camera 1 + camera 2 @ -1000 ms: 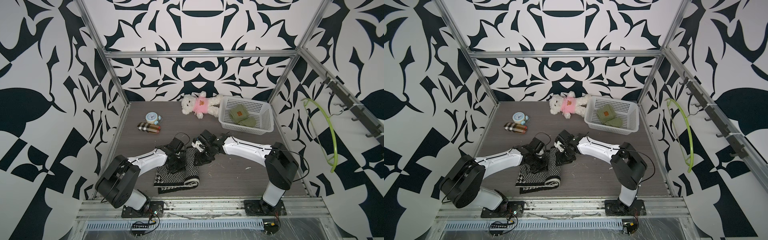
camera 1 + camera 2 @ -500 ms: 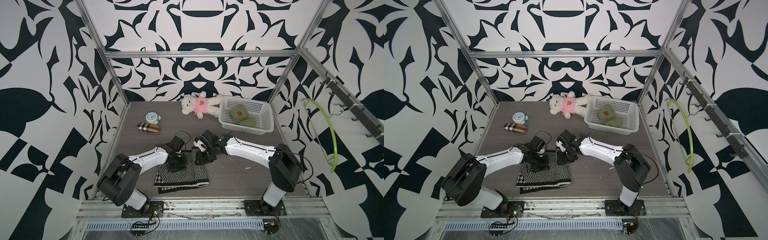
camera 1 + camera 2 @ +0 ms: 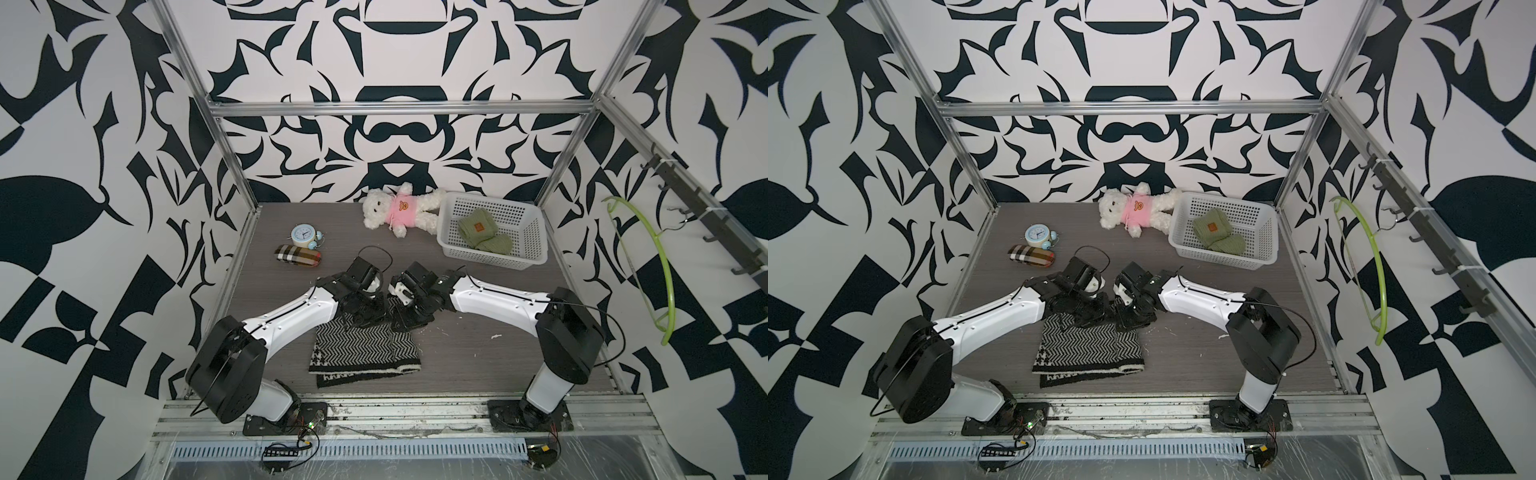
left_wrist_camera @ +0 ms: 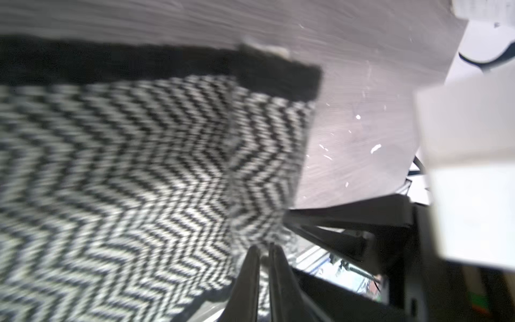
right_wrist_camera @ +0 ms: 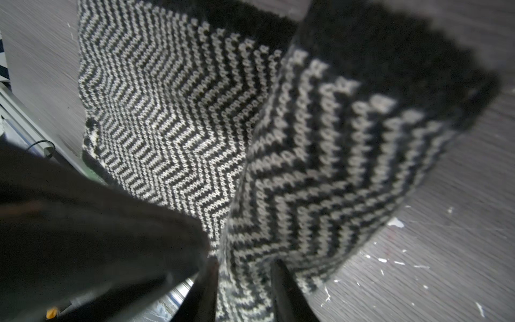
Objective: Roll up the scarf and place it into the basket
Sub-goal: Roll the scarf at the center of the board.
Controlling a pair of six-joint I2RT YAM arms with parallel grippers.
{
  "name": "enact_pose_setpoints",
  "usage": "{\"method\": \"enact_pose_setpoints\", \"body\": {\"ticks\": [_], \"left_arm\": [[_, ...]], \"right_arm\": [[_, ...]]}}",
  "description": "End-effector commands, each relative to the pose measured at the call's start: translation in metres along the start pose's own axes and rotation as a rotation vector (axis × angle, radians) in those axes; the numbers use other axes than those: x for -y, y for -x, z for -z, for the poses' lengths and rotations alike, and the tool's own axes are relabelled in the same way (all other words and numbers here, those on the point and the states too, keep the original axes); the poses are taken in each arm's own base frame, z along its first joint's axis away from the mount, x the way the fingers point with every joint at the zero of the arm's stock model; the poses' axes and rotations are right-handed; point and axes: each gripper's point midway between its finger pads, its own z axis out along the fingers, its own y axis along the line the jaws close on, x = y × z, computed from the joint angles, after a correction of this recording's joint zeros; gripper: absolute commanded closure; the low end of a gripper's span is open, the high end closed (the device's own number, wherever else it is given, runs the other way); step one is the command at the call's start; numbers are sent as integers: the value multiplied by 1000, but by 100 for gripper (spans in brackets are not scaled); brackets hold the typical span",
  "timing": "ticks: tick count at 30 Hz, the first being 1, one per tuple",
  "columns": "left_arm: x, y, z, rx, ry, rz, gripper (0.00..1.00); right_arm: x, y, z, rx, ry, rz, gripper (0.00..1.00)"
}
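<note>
The scarf [image 3: 361, 349] [image 3: 1088, 349], black-and-white zigzag knit, lies folded flat on the table near its front edge. Both grippers sit side by side at its far edge. My left gripper [image 3: 365, 319] [image 3: 1084, 318] [image 4: 263, 248] has its fingers a thin slit apart, empty and raised above the scarf [image 4: 139, 167]. My right gripper [image 3: 405, 322] [image 3: 1127, 322] [image 5: 245, 262] is part open around a thick fold of the scarf [image 5: 181, 111]. The white basket [image 3: 490, 264] [image 3: 1221, 259] stands at the back right.
Olive-green knit pieces [image 3: 482, 237] lie in the basket. A white teddy bear [image 3: 399, 210] in pink lies just left of it. A small alarm clock [image 3: 303, 235] and a plaid pouch [image 3: 297, 255] sit at the back left. A green hanger [image 3: 660, 266] hangs on the right wall.
The scarf's right side, bunched in a roll a second ago, now lies spread flat and wider to the right. Both grippers stay at its far edge.
</note>
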Motion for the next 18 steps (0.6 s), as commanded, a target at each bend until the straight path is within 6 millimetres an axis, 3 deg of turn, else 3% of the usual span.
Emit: {"method": "enact_pose_setpoints", "body": {"ticks": [1,9,18], "left_arm": [[1,-3,-17,-50,-6,17,87],[-7,-2,-46,-85,9,40,88],[-21,-9,-60,-120,35,62,89]], "right_arm": [[2,4,8,36,4,-8,65],[19,-5,21,56,-29,-46,65],[79,-26,21,34,-170,-170,65]]}}
